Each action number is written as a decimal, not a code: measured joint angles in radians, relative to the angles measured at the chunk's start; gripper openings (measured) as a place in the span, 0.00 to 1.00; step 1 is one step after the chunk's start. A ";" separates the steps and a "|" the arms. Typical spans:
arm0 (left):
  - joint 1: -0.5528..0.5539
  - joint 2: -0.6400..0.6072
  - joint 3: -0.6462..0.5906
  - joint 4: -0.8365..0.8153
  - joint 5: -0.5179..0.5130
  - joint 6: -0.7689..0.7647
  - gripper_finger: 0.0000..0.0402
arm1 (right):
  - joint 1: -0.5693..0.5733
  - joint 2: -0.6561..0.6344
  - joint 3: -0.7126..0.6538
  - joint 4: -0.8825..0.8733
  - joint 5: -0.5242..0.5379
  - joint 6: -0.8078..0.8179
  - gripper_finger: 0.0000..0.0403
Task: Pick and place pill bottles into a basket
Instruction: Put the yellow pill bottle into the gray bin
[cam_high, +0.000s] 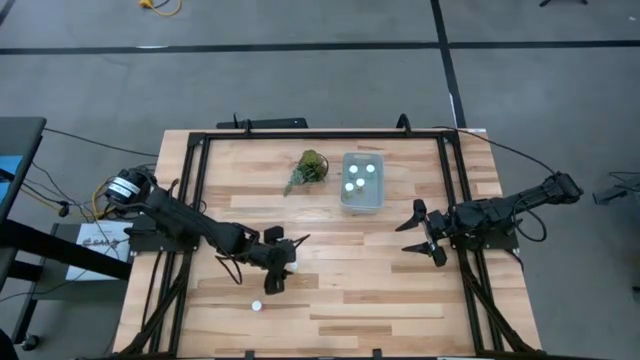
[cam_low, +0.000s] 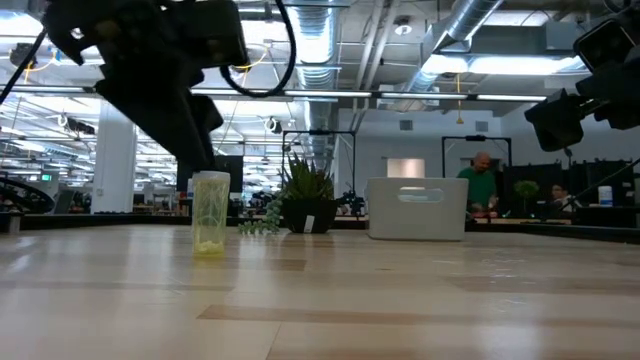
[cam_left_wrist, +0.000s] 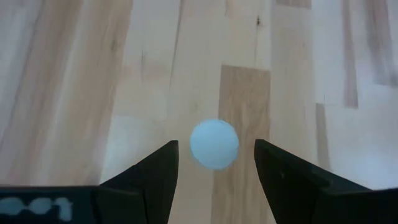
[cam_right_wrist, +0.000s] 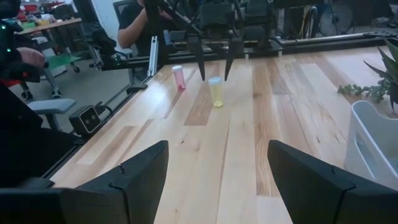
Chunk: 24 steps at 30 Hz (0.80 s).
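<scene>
Your left gripper (cam_left_wrist: 214, 165) sits straight above a pill bottle (cam_left_wrist: 214, 144), fingers spread, nothing held. In the left wrist view the bottle's white cap shows centred in the gap between the two fingers (cam_left_wrist: 149, 180), so the bottle lies directly below the hand, not off to a side. It stands upright, long axis vertical; the right wrist view shows it as a yellowish bottle (cam_right_wrist: 216, 91) with the left fingers hanging over its cap, not yet around it. My read: a straight descent, then a squeeze, is all the coming move needs.

A second bottle (cam_high: 257, 305) stands on the table a little beyond the left gripper toward the front edge; the right wrist view shows it pinkish (cam_right_wrist: 178, 76). The left arm is clearly nearer to both.

The right gripper (cam_high: 421, 232) waits well apart, spread wide and empty, near the table's right rail.

The basket (cam_high: 361, 181) is farther off, across the table from your left hand and just beside the right gripper's reach; four white caps already show inside it. A green plant sprig (cam_high: 308, 168) lies just beside the basket on the left arm's side, so watch it on the carry.

Surface is a pale wood-plank table (cam_high: 330, 290) in a black frame. Beyond it: open office floor, and a person in a green top (cam_low: 481, 182) far behind.
</scene>
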 joint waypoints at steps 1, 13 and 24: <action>0.000 0.000 0.000 0.001 -0.010 0.001 0.50 | 0.000 0.000 0.000 0.002 0.000 0.000 0.67; 0.015 0.077 0.000 0.104 0.075 0.019 0.50 | 0.000 0.001 0.000 0.009 0.000 0.000 0.67; 0.033 0.082 0.000 0.119 0.084 0.025 0.35 | 0.000 0.000 0.000 0.007 0.000 0.000 0.67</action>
